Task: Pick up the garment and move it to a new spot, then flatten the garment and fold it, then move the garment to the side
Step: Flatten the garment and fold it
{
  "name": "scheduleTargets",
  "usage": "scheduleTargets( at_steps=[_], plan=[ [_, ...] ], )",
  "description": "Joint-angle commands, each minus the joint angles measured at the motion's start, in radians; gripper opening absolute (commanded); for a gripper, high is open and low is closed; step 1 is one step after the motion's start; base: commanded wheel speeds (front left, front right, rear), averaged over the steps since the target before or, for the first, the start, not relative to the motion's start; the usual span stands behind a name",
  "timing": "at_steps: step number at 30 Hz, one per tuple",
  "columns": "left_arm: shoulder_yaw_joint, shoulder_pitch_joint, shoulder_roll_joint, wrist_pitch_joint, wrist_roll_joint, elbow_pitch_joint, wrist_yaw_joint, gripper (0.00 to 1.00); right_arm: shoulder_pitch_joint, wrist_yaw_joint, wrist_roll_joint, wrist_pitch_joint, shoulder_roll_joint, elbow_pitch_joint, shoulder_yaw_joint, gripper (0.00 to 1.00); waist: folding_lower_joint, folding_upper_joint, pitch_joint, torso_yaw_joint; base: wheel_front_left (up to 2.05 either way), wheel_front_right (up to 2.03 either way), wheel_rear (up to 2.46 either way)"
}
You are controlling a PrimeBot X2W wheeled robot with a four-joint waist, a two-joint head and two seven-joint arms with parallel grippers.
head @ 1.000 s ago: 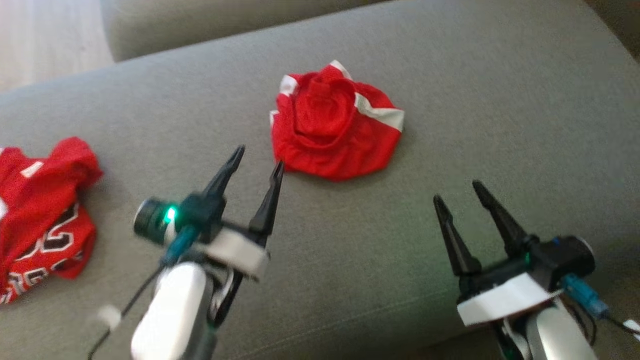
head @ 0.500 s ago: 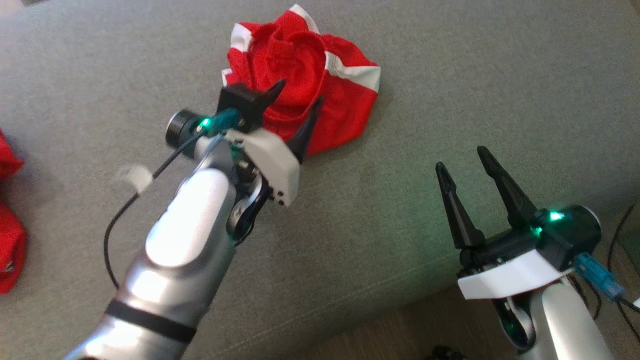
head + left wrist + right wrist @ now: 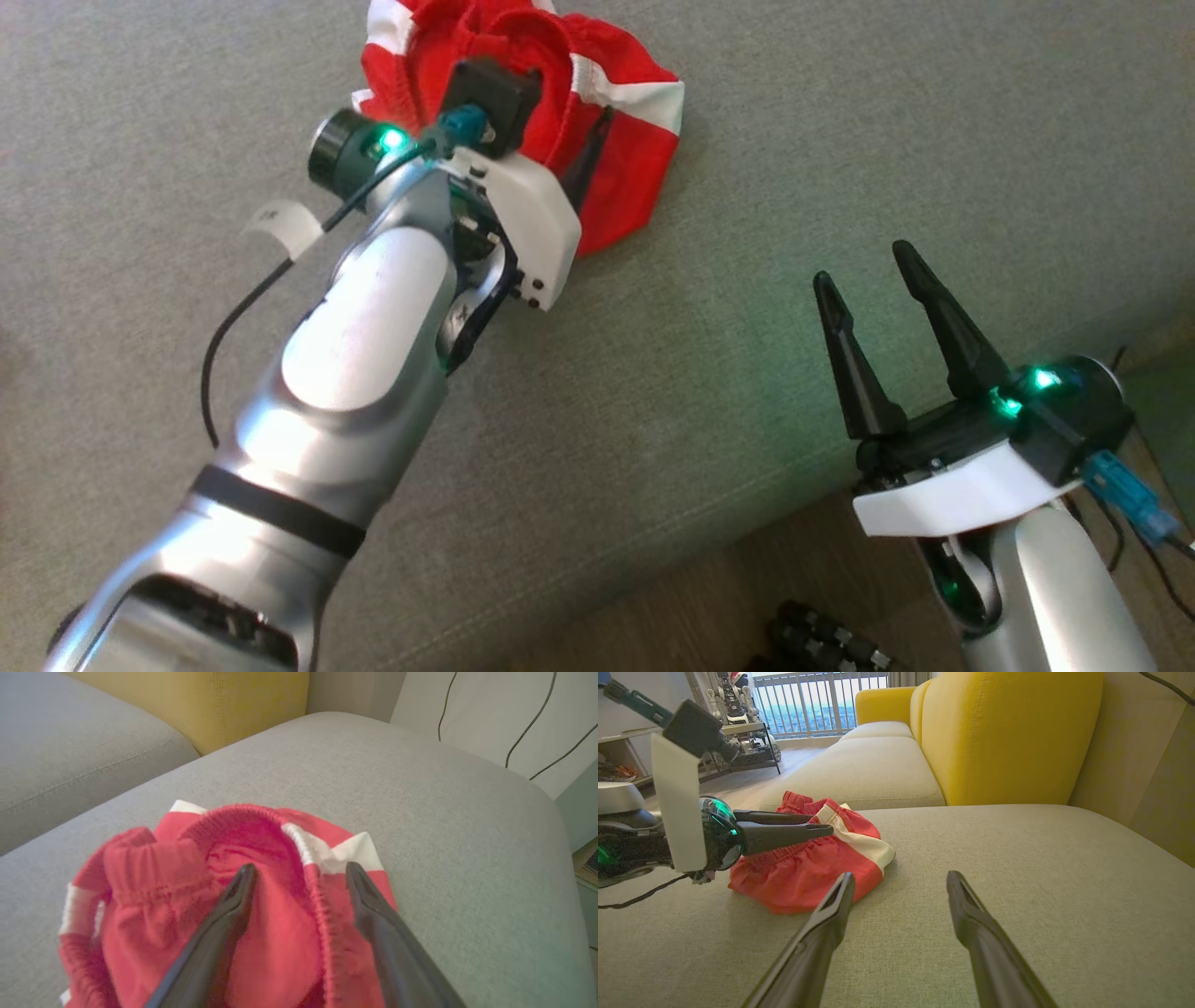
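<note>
The garment (image 3: 635, 121) is a crumpled red heap with white trim and an elastic waistband, lying on the grey sofa cushion (image 3: 840, 140). My left gripper (image 3: 560, 98) hangs open right over it. In the left wrist view its two fingers straddle the waistband fold, the left gripper (image 3: 301, 868) wide apart above the garment (image 3: 154, 891). Nothing is pinched between them. My right gripper (image 3: 861, 263) stands open near the cushion's front edge, well to the right of the cloth. The right wrist view has the garment (image 3: 803, 882) ahead of the right gripper (image 3: 900, 877), with the left gripper (image 3: 819, 823) across its top.
A yellow backrest (image 3: 1008, 737) rises behind the cushion. A second grey cushion (image 3: 70, 751) lies beyond the garment. Wooden floor (image 3: 709, 607) and cables show past the sofa's front edge. A shelf with equipment (image 3: 738, 723) stands far off.
My left arm has reached forward until its open fingers are over the garment. The head camera has tilted, shifting the whole picture. The right gripper has shifted a little.
</note>
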Motion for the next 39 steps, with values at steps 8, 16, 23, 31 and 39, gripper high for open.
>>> scheduleTargets(
  at_steps=[8,16,23,31,39],
  plan=[
    [-0.011,-0.097,0.004,-0.02,0.014,-0.01,0.004,1.0,-0.021,0.0,0.018,-0.009,-0.004,-0.036,0.02,1.0,-0.0001,0.0,0.015,-0.014,0.0,0.0,0.0],
    [-0.041,-0.113,0.004,-0.006,0.007,-0.002,0.006,0.39,-0.026,0.0,0.03,-0.009,-0.004,-0.037,0.02,1.0,-0.0001,0.0,0.023,-0.026,0.0,0.0,0.0],
    [-0.058,-0.118,0.007,-0.009,0.014,-0.02,0.014,0.0,-0.024,0.0,0.034,-0.009,-0.004,-0.033,0.017,1.0,-0.0001,0.0,0.018,-0.024,0.0,0.0,0.0],
    [-0.013,-0.136,0.006,0.015,-0.122,-0.138,-0.03,0.0,-0.024,0.0,0.042,-0.009,-0.004,-0.023,0.018,1.0,-0.0001,0.0,-0.053,-0.015,0.0,0.0,0.0],
    [0.071,-0.206,0.015,0.095,-0.305,-0.347,-0.056,0.0,0.014,0.0,0.032,-0.009,-0.004,-0.009,0.009,1.0,-0.0001,0.0,-0.155,0.022,0.0,0.0,0.0]
  ],
)
